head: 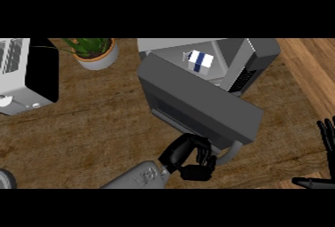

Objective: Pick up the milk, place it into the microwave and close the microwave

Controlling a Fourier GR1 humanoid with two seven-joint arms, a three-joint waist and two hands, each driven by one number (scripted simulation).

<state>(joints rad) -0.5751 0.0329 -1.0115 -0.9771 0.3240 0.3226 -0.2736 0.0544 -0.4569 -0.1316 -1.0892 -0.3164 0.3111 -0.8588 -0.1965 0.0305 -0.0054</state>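
The milk [199, 60], a small white carton with a blue stripe, is seen standing inside the microwave [252, 57], toward the back of the cavity. It is judged to be light and fairly stiff, though its card walls could dent if squeezed; were it to be moved again, it would best be taken across its flat sides.

The open door [200, 104] is swung out over the bench [91, 128]. The left hand [188, 157] is curled at the door's lower edge, just beside the pale handle [230, 153] (whether the fingers actually wrap the handle or only press on the door cannot be made out, since the hand covers the spot). The door itself is judged rigid and hinged, best pushed near its free edge.

The right hand [325, 146] is cut off by the view's right edge; straight fingers and a thumb are shown, nothing held. The cavity's floor under the carton is partly hidden by the door.
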